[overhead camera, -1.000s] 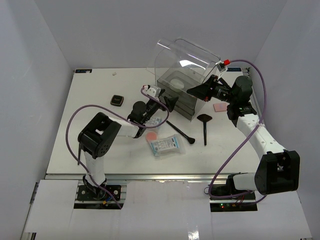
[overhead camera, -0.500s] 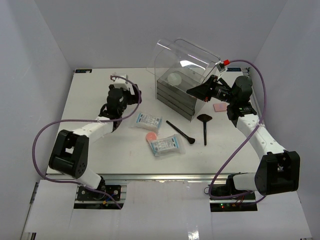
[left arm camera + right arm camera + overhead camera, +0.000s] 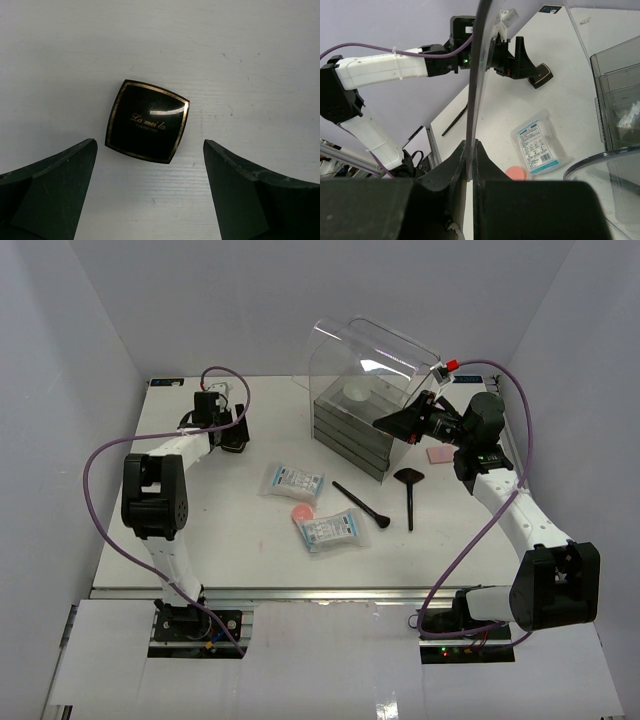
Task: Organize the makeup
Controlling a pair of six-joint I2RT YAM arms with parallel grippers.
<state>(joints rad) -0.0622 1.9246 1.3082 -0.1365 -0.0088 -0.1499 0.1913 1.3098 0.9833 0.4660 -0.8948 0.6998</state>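
While the black compact [image 3: 147, 121] is lying flat on the far-left part of the white table [image 3: 250, 60], the left gripper [image 3: 149, 146] is poised over it. Its jaws are standing wide apart, with one finger on each side of the case and neither touching it. Near the table's middle, one white-blue sachet [image 3: 293, 481] and a second sachet [image 3: 330, 529] are lying flat, and the pink round puff [image 3: 303, 512] is sitting between them. Just beside the second sachet, the thin black brush [image 3: 361, 505] is lying at a slant, and the fan-headed brush [image 3: 409, 492] is lying near it with its head toward the far side. The pink square puff [image 3: 438, 454] is resting close to the right arm. The white round pad [image 3: 353, 393] is sitting in the top of the clear box with grey drawers [image 3: 345, 440]. The right gripper [image 3: 471, 150] is pinching the edge of the box's clear lid [image 3: 375, 350] and holding it raised.
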